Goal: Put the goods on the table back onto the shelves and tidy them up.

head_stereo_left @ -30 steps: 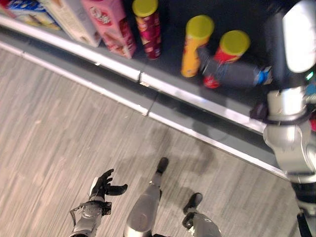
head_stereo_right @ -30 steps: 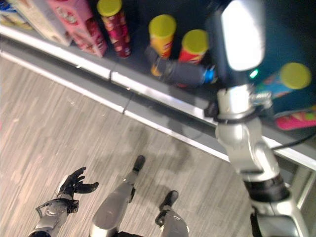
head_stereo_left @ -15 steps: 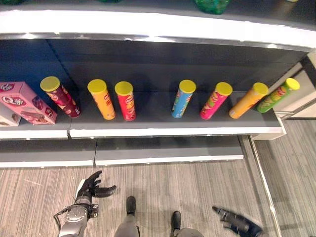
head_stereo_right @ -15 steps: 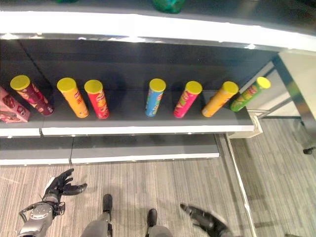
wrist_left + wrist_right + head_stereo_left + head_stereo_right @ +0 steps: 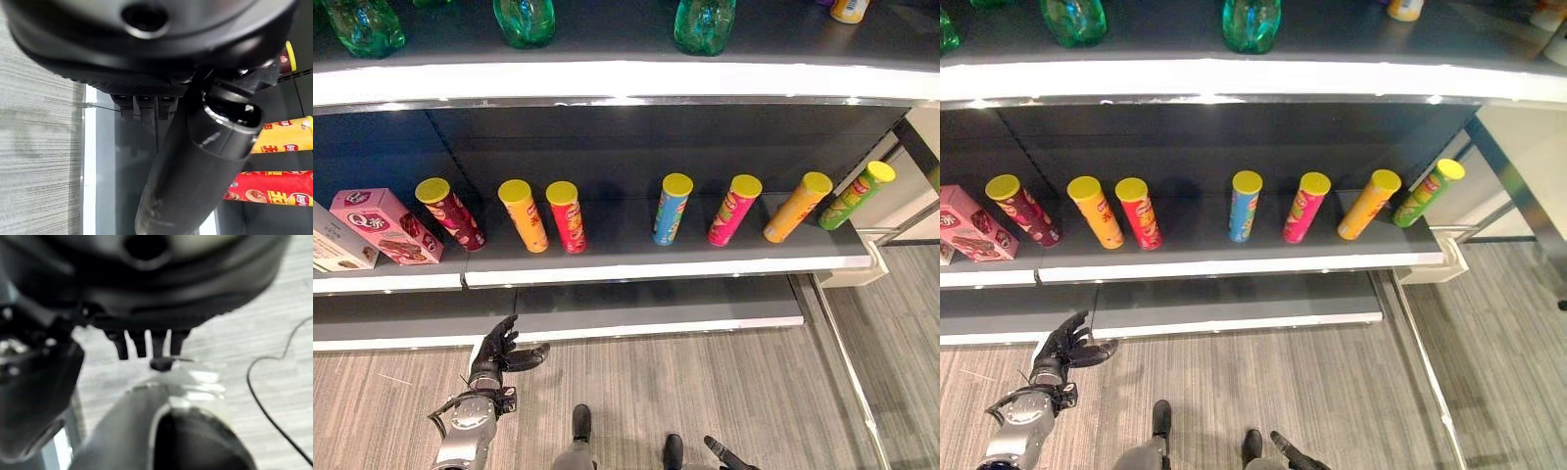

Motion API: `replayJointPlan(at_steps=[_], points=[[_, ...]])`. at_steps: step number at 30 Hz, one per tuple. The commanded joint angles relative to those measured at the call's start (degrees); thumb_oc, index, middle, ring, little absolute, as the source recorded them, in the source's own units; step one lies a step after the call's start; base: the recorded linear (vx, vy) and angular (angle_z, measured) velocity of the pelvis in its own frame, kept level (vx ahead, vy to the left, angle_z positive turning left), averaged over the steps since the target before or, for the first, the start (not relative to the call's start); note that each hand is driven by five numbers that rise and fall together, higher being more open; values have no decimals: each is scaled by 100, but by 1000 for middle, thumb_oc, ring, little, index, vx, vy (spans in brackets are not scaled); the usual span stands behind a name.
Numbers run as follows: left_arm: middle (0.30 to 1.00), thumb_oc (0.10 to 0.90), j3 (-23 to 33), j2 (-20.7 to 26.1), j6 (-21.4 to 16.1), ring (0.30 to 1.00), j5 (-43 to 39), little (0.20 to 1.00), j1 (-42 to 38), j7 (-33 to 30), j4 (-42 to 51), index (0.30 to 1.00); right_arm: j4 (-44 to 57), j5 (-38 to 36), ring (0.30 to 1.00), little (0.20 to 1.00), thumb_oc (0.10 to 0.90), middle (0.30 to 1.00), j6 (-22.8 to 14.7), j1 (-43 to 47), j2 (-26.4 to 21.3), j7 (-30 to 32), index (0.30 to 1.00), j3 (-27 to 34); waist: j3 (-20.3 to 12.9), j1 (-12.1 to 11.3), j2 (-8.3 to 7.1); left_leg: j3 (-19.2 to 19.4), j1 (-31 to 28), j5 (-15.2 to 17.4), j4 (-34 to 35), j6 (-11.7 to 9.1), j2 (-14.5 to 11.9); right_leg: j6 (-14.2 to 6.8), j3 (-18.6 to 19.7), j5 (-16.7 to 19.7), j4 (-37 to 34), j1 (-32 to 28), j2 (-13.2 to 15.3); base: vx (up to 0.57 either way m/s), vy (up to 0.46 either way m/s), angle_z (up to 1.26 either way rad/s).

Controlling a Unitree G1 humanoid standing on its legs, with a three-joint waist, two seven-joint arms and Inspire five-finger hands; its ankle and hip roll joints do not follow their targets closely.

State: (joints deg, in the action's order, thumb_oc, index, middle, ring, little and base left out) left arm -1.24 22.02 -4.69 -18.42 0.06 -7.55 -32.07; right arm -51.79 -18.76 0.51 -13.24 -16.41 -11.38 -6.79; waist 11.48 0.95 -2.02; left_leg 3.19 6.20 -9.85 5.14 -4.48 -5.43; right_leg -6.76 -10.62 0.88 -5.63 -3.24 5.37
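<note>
Seven tall crisp cans with yellow lids stand in a row on the dark middle shelf [image 5: 636, 257]: maroon [image 5: 450, 211], orange [image 5: 524, 215], red [image 5: 567, 216], blue [image 5: 671, 209], pink [image 5: 732, 210], another orange [image 5: 795, 207] and green [image 5: 855, 195]. My left hand [image 5: 497, 352] hangs low over the floor in front of the shelf, open and holding nothing. The left wrist view has its fingers [image 5: 142, 105] straight, with the red can [image 5: 274, 188] and orange can [image 5: 288, 140] beyond. My right hand [image 5: 728, 454] is at the bottom edge, open and holding nothing, fingers [image 5: 146, 343] straight.
A pink box [image 5: 387, 225] and a white box [image 5: 337, 247] lie at the shelf's left end. Green bottles [image 5: 525, 20] stand on the upper shelf. A lower shelf board [image 5: 656, 304] juts out near the grey plank floor [image 5: 754, 382]. A white unit [image 5: 911, 186] adjoins the right end.
The camera has swung up to face the whole shelf. My right arm, which reached to the red can one second ago, has dropped to the bottom edge. The left hand stays open.
</note>
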Motion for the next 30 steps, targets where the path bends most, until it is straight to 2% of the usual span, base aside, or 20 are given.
replayJointPlan(at_steps=[1, 8, 13, 22, 30], points=[[900, 800, 55, 253, -507, 900, -215, 900, -1153, -245, -104, 900, 184, 118, 900, 900, 800, 900, -200, 150, -64, 280, 900, -17, 329, 27, -249, -54, -242, 769, -14, -335, -256, -497, -114, -58, 125, 335, 583, -54, -24, -5], [900, 800, -105, 302, -630, 900, -300, 900, -1815, -608, -285, 900, 421, 55, 900, 900, 800, 900, -301, 195, -89, 485, 900, -150, 648, 159, -304, 19, -36, 679, -14, -343, -303, -483, 58, -8, 233, 714, 563, -63, -10, -14], [900, 800, -65, 499, -784, 900, -550, 900, -2303, -899, -312, 900, 463, -23, 900, 900, 800, 900, -375, 251, -79, 582, 900, -275, 863, 230, -375, 49, 137, 599, -14, -352, -338, -492, 141, 58, 276, 963, 545, -50, -13, -12], [900, 800, -70, 864, -936, 900, -686, 900, -2978, -1166, -388, 900, 410, -114, 900, 900, 800, 900, -470, 332, -57, 674, 900, -426, 1008, 335, -465, 85, 337, 543, -14, -375, -360, -531, 203, 152, 230, 1189, 549, -15, -2, -3], [900, 800, -125, 809, -1094, 900, -795, 900, -3146, -1265, 183, 900, 458, -123, 900, 900, 800, 900, -496, 388, -38, 654, 900, -548, 1026, 325, -455, 71, 392, 537, -14, -390, -355, -549, 174, 196, 169, 1201, 574, -1, -1, 0]])
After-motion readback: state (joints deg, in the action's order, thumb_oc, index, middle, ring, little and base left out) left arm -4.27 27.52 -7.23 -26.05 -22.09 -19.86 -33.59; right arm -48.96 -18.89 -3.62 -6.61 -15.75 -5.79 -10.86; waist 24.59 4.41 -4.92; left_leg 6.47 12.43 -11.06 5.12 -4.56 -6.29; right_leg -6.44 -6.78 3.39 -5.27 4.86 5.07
